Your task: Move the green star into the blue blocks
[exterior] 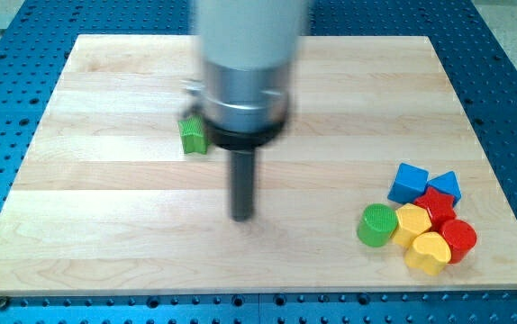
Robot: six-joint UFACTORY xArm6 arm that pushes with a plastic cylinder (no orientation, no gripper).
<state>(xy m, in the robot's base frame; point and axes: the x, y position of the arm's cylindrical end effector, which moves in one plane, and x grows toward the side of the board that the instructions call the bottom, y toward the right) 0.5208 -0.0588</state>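
Rod end, my tip (242, 216), rested on the wooden board (105, 225) near the centre, below and to the view's right of the green star (193, 135). No pincer was fitted to this arm, so no spread or pinched state applied. The green star, partly hidden behind the arm housing, sat well apart from the 2 blue blocks: a blue cube-like block (408, 183) and a blue triangular block (446, 186), both at the view's right.

In your position, the sound approach was to bring my tip round to the star's left side, then push toward the view's right and slightly down, keeping contact centred so the star would not spin off.

You had no containers on the board. Just below the blue pair lay a cluster: 1 green cylinder (376, 224), 2 yellow blocks (412, 221) and 2 red blocks (458, 238).
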